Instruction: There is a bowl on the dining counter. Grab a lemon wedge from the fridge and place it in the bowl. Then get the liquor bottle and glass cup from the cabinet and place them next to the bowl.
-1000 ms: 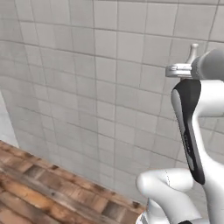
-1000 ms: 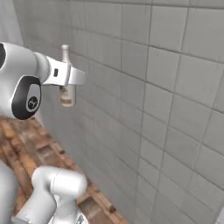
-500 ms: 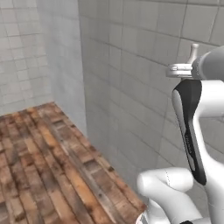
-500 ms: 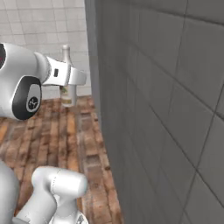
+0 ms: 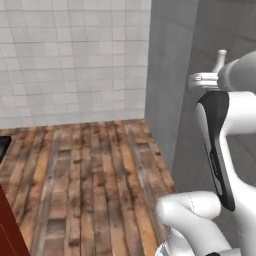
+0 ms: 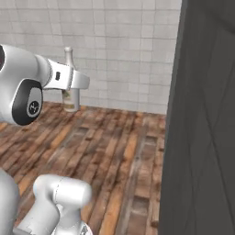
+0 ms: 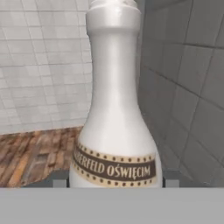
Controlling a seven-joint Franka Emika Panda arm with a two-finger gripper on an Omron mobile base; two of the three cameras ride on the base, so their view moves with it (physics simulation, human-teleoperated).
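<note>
The gripper (image 6: 69, 87) is clamped on the liquor bottle (image 7: 114, 109), held upright above the wooden floor (image 5: 85, 175), near the grey tiled wall corner (image 5: 160, 90). Judged progress: bottle retrieved; placement beside the bowl and the glass cup step apparently remain.

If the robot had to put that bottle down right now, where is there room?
The brown wood floor is bare, bordered by the white tiled wall behind and the grey tiled wall beside the arm. It is tightest close to that grey wall, where the gripper holds the liquor bottle.
</note>
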